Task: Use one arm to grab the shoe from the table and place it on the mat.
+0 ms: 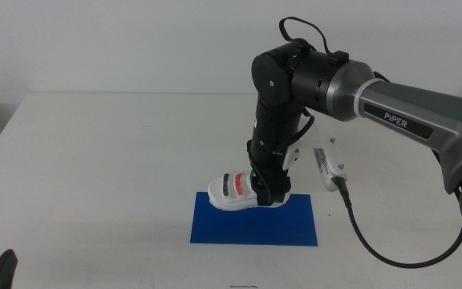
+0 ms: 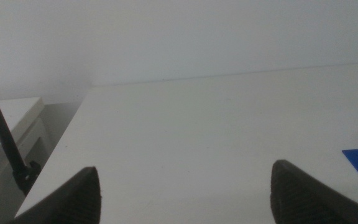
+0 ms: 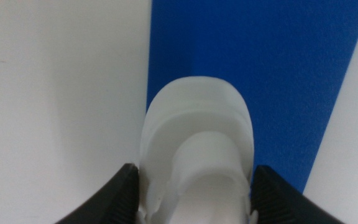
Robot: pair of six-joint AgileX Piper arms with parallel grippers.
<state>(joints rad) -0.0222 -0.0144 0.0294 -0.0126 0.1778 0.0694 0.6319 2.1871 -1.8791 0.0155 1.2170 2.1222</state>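
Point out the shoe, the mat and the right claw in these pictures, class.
shoe [image 1: 233, 191], middle view, on its red strap.
mat [image 1: 247, 229], middle view, on the bare blue middle.
right claw [image 3: 194, 186], right wrist view, midway between its fingertips, closed on the shoe.

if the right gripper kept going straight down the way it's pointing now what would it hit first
Most likely the mat. The right gripper points down, its jaws closed on the shoe, which sits over the mat's far edge. The shoe's sole would meet the mat first, though whether it already touches is unclear. The left gripper waits apart.
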